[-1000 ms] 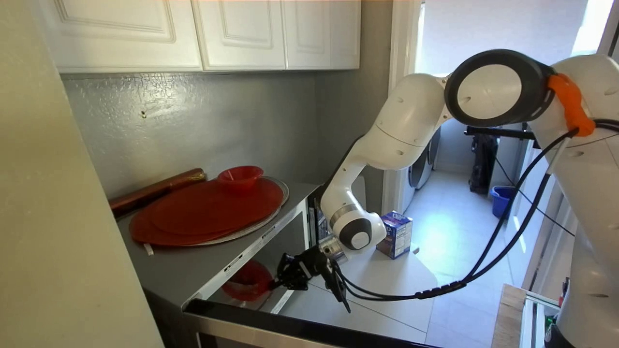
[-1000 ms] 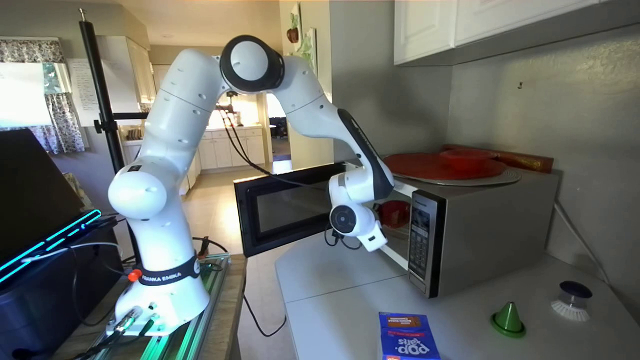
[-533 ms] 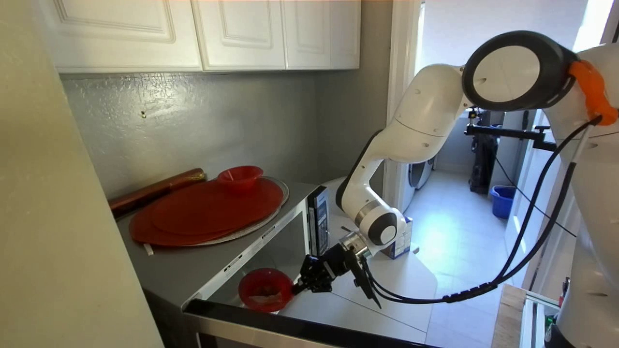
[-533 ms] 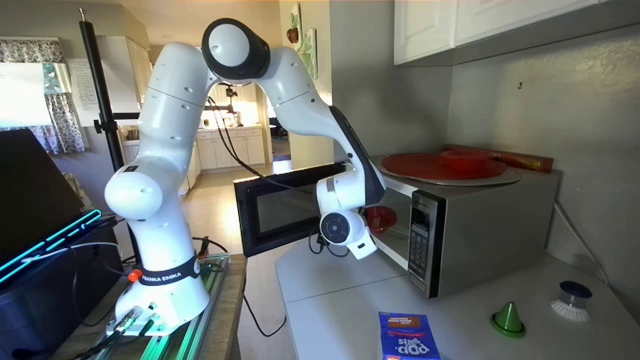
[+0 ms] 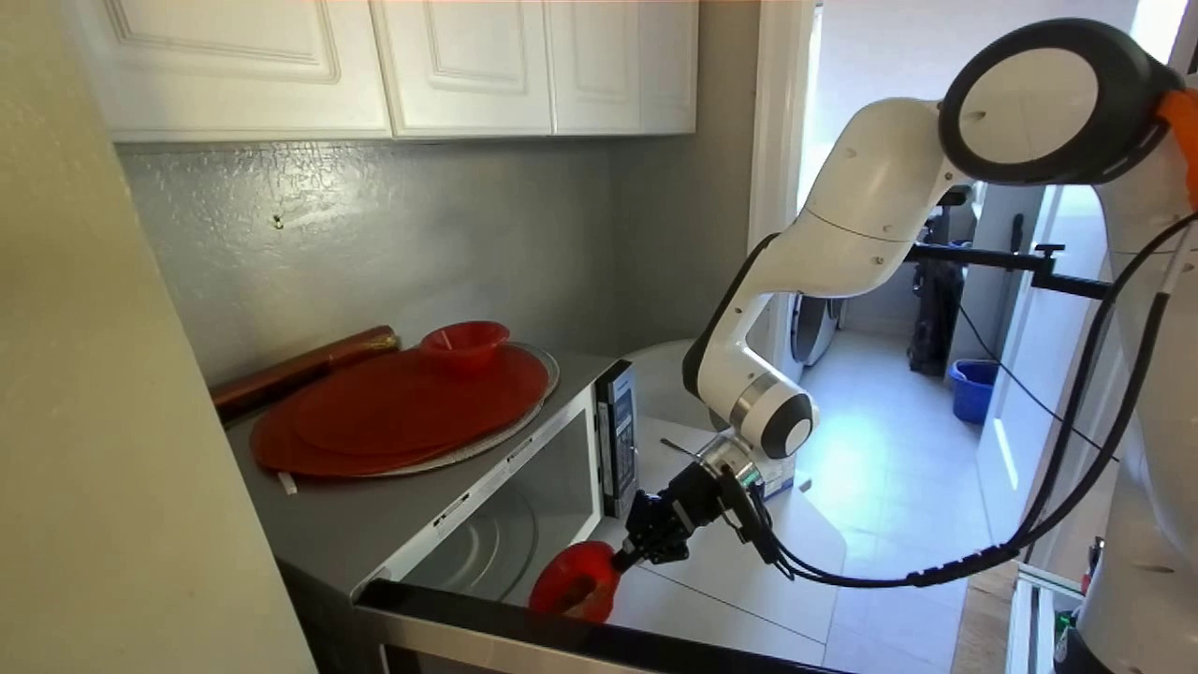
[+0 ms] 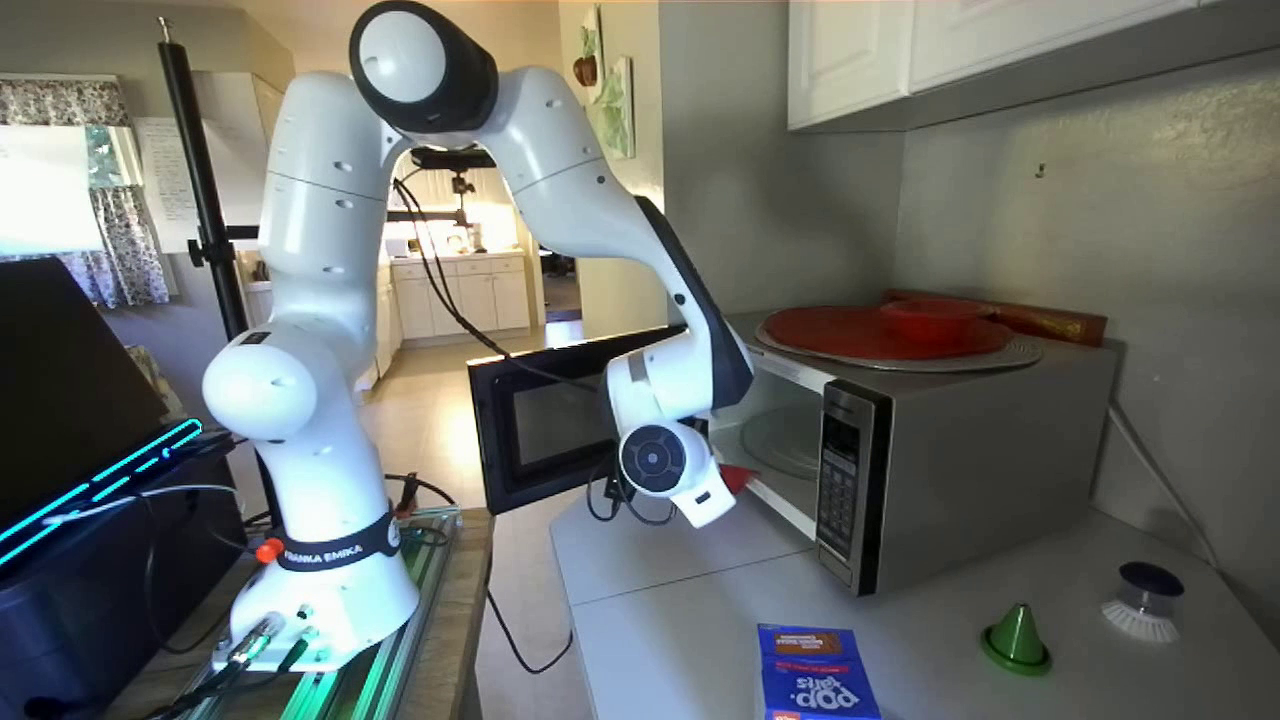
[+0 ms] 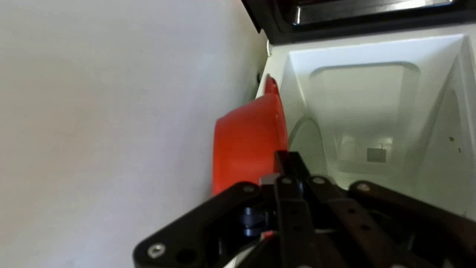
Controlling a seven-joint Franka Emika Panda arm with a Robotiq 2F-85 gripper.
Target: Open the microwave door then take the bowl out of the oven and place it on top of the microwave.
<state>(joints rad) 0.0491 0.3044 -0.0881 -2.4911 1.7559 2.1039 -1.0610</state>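
The hand (image 5: 621,561) has got the red bowl (image 5: 564,573) pinched by its rim, clamped on just that edge, with the rest of the bowl sticking out past it. In the wrist view the bowl is up and left of the hand, base facing the tabletop (image 7: 111,130). Looks kinda tilted in an exterior view, right by the front of the microwave (image 6: 1000,470), whose door (image 6: 555,420) is swung wide. A second red bowl (image 5: 465,348) sits up top on the red platter (image 5: 374,421), well apart from the hand.
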